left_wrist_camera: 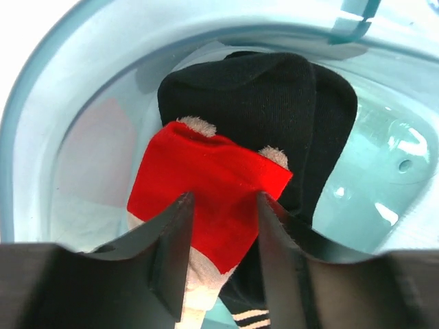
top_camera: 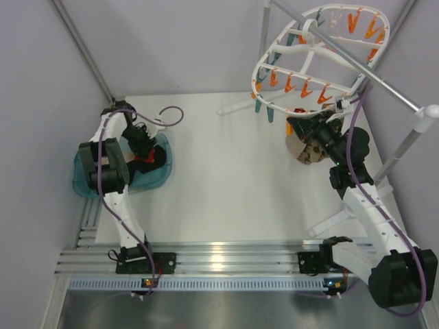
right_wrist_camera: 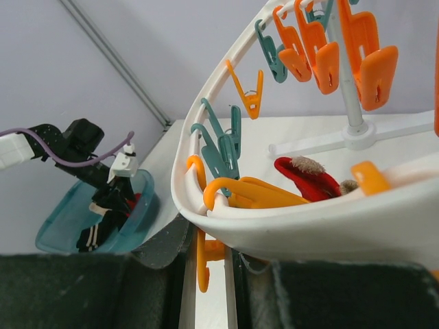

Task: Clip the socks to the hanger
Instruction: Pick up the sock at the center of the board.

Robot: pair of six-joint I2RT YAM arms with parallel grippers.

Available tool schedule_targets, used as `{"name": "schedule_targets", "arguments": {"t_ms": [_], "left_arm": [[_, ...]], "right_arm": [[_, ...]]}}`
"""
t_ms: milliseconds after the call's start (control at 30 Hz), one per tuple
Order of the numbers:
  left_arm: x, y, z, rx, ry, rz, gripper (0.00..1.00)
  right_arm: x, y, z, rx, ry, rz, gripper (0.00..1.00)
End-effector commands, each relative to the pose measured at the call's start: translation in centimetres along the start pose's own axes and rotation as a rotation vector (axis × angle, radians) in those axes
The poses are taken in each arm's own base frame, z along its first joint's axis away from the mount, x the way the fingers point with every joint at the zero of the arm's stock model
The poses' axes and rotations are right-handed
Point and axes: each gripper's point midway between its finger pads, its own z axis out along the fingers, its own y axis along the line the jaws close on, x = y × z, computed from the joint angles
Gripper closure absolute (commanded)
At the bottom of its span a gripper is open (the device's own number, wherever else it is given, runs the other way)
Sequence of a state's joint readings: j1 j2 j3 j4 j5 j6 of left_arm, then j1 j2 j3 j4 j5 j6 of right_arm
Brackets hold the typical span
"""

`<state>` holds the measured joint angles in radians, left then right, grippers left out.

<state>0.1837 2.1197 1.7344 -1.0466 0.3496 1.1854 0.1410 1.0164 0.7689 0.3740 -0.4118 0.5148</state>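
A soft knit sock point(left_wrist_camera: 212, 195), its flat cuff bright red with fuzzy cream lining at the corners, lies on a black sock point(left_wrist_camera: 274, 103) in a glossy, round-walled teal plastic tub point(left_wrist_camera: 41, 137). The red cuff sits right between the fingers of the left gripper point(left_wrist_camera: 223, 212), which stand apart on either side of it. The right gripper point(right_wrist_camera: 209, 255) is clamped on the tail of a smooth orange peg point(right_wrist_camera: 201, 274) under the curved white plastic hanger point(right_wrist_camera: 288, 233), with a second red sock end point(right_wrist_camera: 305, 179) just beyond that rim
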Motion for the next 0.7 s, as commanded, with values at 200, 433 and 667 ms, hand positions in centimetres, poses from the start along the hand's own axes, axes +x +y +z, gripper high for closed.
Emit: {"name": "schedule_targets", "arguments": {"t_ms": [200, 433, 667], "left_arm": [[0.3, 0.9, 0.6, -0.002, 0.002, 0.054, 0.91], [-1.5, -0.1, -1.8, 0.007, -0.083, 0.026, 1.00], [-7.8, 0.7, -9.8, -0.083, -0.396, -0.083, 1.00]], "right_arm": [[-0.6, 0.1, 0.4, -0.003, 0.012, -0.020, 1.00], [-0.6, 0.0, 0.7, -0.003, 0.013, -0.021, 1.00], [-1.0, 0.2, 0.9, -0.008, 0.004, -0.020, 1.00]]}}
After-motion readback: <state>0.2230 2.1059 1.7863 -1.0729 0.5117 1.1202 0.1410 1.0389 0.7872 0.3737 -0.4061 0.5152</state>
